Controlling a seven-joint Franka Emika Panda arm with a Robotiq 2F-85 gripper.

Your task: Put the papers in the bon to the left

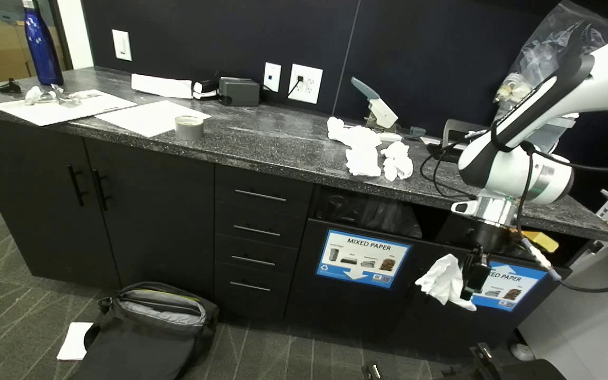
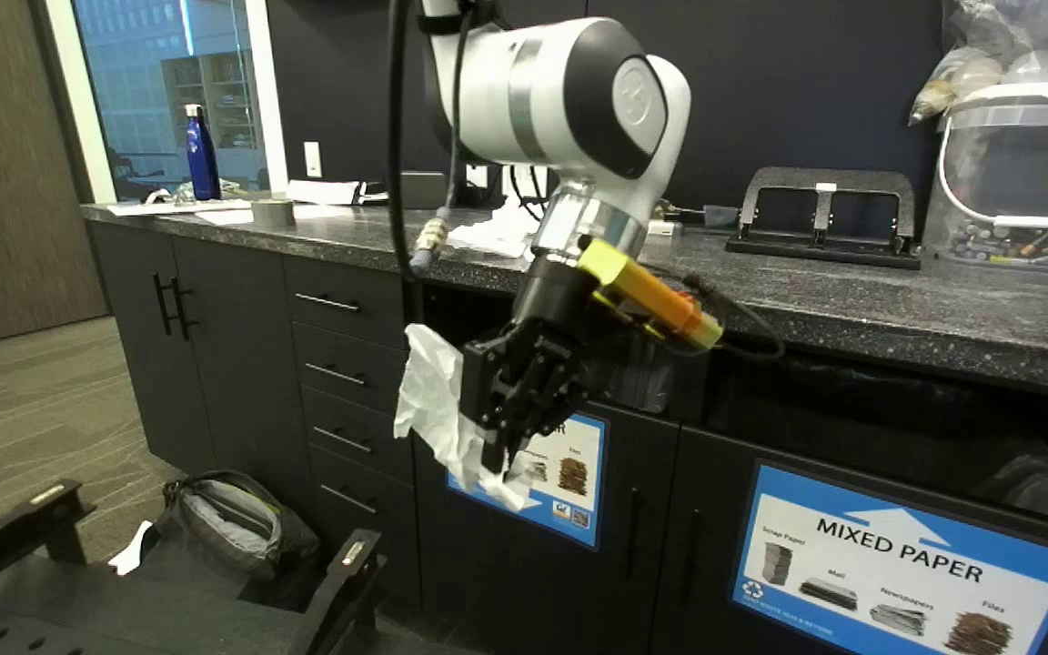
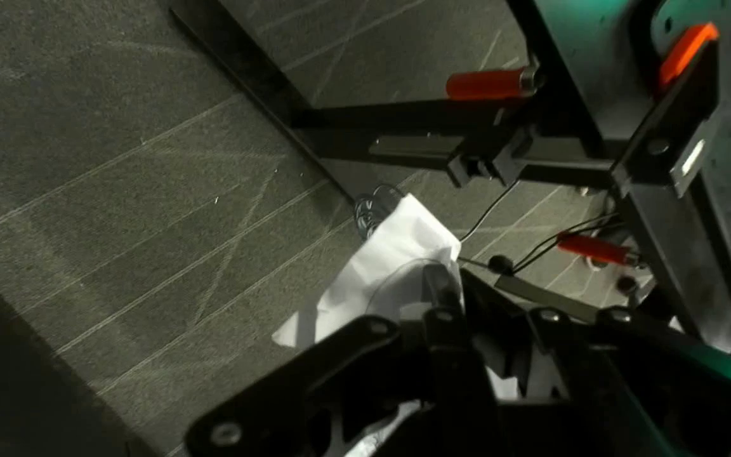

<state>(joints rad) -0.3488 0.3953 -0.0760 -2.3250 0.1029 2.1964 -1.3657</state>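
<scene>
Indeed, papers (image 1: 363, 158) litter the counter (image 1: 277, 136) along the wall (image 1: 198, 37).

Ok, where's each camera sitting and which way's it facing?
An exterior view: above and before the counter, tilted down toward it and the bag; arm and pincer at right.
An exterior view: just above counter height, facing the counter's front and hole punch; arm from top, pincer mid-picture.
Wrist view: on the wrist, facing the carpet past the paper; pincer along the bottom.
Both exterior views share the arm, pincer, paper and blue bottle.

White arm (image 2: 488, 100), black gripper (image 2: 499, 452), seemingly silver screws (image 3: 226, 434)
</scene>
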